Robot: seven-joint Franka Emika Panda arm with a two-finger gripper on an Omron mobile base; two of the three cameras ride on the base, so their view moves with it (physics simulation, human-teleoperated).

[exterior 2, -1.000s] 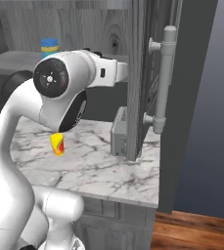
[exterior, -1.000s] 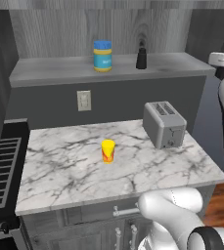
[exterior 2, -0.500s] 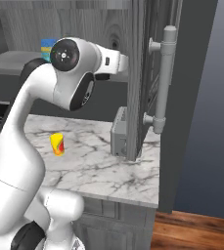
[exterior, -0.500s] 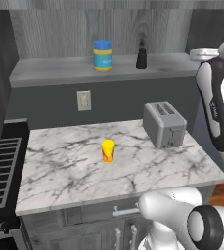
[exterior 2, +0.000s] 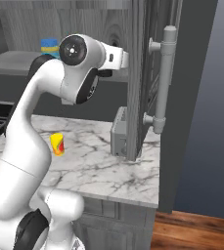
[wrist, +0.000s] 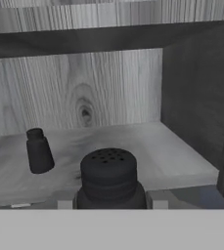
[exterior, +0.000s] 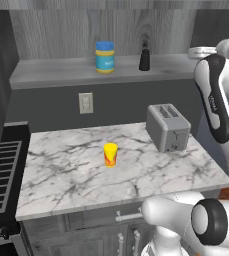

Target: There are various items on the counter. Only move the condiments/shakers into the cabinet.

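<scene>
Arm: up high, reaching toward the right end of the cabinet (exterior: 46, 75), level with its shelf.
Gripper: the fingertips themselves are out of sight, so whether the fingers are apart or clamped, I cannot tell.
Near shaker (wrist: 110, 178): there it is in the hand view, big and close, perforated top facing us, right at the front edge of the shelf, low in the middle of the view.
Far shaker (exterior: 144, 58): standing upright on the shelf, deeper in and left of the near one, clear of the wood-grain back wall.
Jar (exterior: 105, 57): blue lid, on the same shelf, left of the far shaker and apart from it.
Cup (exterior: 110, 154): yellow and orange, upright on the counter (exterior: 61, 175), below the shelf, near the middle of the marble.
Toaster (exterior: 168, 127): on the counter too, right of the cup, well apart from it.
Cabinet door (exterior 2: 147, 78): swung open, edge-on in the right base view, long handle facing out.
</scene>
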